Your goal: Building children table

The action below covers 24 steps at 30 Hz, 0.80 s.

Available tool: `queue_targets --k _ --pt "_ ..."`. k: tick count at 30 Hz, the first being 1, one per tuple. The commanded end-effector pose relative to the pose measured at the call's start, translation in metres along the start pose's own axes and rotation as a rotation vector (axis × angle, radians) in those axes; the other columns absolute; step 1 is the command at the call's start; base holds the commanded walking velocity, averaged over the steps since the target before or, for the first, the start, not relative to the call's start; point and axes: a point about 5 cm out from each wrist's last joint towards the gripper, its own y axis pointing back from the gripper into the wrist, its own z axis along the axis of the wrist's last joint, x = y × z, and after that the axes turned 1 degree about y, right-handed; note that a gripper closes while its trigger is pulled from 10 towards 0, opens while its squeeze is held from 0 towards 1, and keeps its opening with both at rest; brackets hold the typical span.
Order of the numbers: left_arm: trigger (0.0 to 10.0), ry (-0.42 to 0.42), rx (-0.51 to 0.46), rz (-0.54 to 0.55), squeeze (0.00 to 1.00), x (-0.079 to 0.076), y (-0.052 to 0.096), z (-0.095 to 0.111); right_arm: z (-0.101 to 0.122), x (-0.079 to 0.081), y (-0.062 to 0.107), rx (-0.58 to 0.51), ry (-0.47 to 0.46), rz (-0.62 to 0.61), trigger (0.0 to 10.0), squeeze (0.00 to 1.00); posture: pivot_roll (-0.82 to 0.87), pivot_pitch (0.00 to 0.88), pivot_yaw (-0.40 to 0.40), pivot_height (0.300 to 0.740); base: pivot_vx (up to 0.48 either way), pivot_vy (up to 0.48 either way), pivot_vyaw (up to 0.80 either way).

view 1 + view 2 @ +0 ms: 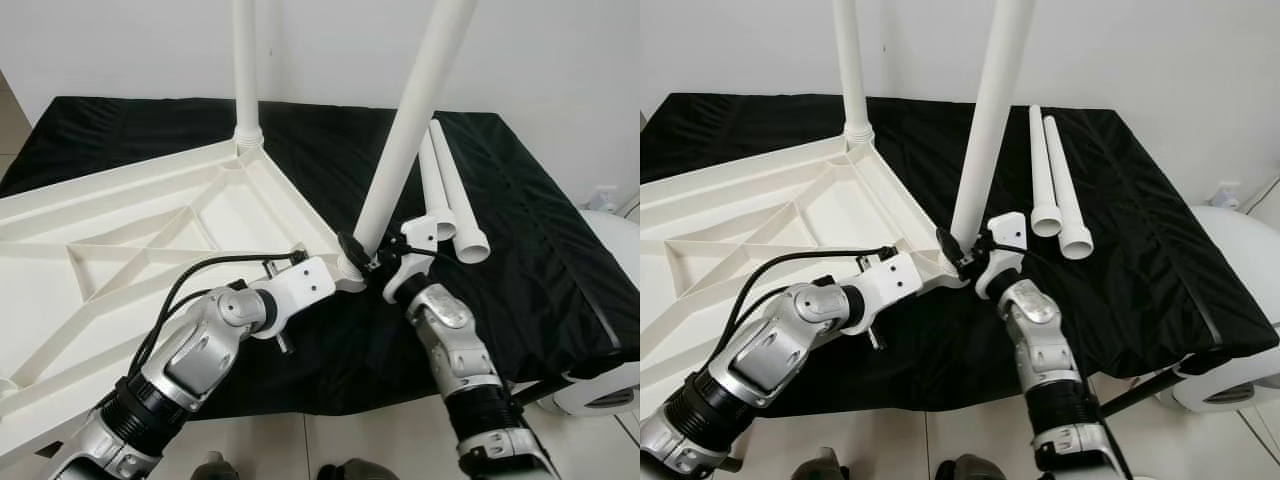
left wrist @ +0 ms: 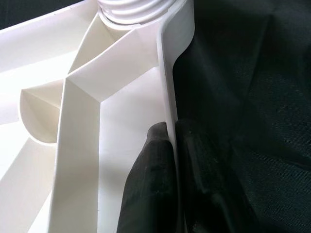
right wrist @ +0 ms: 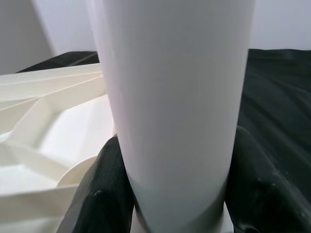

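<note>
One fitted leg, one being fitted, two loose legs (image 1: 452, 195), one tabletop (image 1: 120, 240).

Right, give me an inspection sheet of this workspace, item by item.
Surface: black cloth covering a low platform.
Job's things: white tabletop lying underside up, ribs showing; one leg standing in its far corner; a second leg tilted at the near corner socket; two spare legs lying side by side on the cloth.
Clutter: nothing seen.
Grippers: left gripper with jaws shut on the tabletop's edge wall; right gripper with jaws shut on the tilted leg near its base.
Cables: black cables looping along the left arm.
Surroundings: white wall behind, pale tiled floor, a rounded white object to the right.
</note>
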Motion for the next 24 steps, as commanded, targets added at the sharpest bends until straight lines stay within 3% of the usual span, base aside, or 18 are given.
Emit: queue_targets --k 1,7,11,17,18,24 --pt "10.0 -0.039 -0.02 -0.015 0.0 -0.009 -0.003 0.005 0.013 -0.001 -0.003 -0.056 -0.024 -0.117 10.0 0.0 0.02 0.0 -0.08 0.74 0.0 0.0 0.0" --pt "10.0 -0.038 -0.02 -0.016 0.0 -0.01 -0.004 0.005 0.016 0.009 -0.006 -0.05 -0.043 -0.248 10.0 0.0 0.02 0.0 -0.09 0.74 0.0 0.0 0.0" --pt "10.0 -0.036 -0.021 -0.011 0.0 -0.01 -0.004 0.005 0.015 0.018 -0.007 -0.034 -0.04 -0.247 10.0 0.0 0.02 0.0 -0.092 0.74 0.0 0.0 0.0" --pt "10.0 -0.037 -0.021 -0.011 0.0 -0.01 -0.005 0.005 0.014 0.016 -0.005 -0.031 -0.042 -0.257 10.0 0.0 0.03 0.0 -0.092 0.74 0.0 0.0 0.0" --pt "10.0 -0.038 -0.02 -0.01 0.0 -0.01 -0.004 0.005 0.014 0.015 -0.005 -0.032 -0.054 -0.257 10.0 1.0 0.03 0.0 -0.092 0.74 0.0 0.0 0.0" --pt "10.0 -0.039 -0.02 -0.007 0.0 -0.01 -0.003 0.005 0.018 0.018 -0.002 -0.05 -0.075 -0.254 10.0 1.0 0.03 0.0 -0.092 0.74 0.0 0.0 0.0"
